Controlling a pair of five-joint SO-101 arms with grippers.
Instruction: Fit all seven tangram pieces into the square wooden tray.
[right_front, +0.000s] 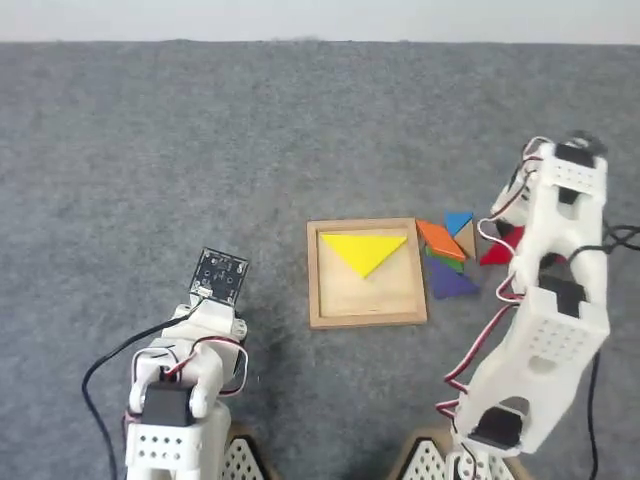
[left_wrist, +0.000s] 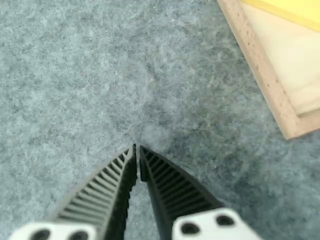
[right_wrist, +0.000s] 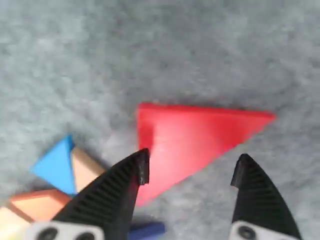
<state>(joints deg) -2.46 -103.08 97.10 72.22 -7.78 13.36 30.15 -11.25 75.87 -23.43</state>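
The square wooden tray (right_front: 318, 275) lies mid-table with a yellow triangle (right_front: 363, 249) in its far half. Right of it cluster an orange piece (right_front: 440, 239), a blue triangle (right_front: 458, 221), a tan piece (right_front: 467, 240), a green piece (right_front: 443, 263) and a purple triangle (right_front: 450, 281). A red triangle (right_front: 497, 246) lies beside them, partly under the right arm. My right gripper (right_wrist: 192, 167) stands open just above the red triangle (right_wrist: 195, 137), one finger over its edge. My left gripper (left_wrist: 137, 150) is shut with nothing in it, over bare carpet near the tray's corner (left_wrist: 287, 127).
Grey carpet covers the whole table. The right arm (right_front: 550, 300) stretches along the right side, hiding part of the pieces. The left arm (right_front: 190, 380) sits folded at the near left. Open carpet lies left of and beyond the tray.
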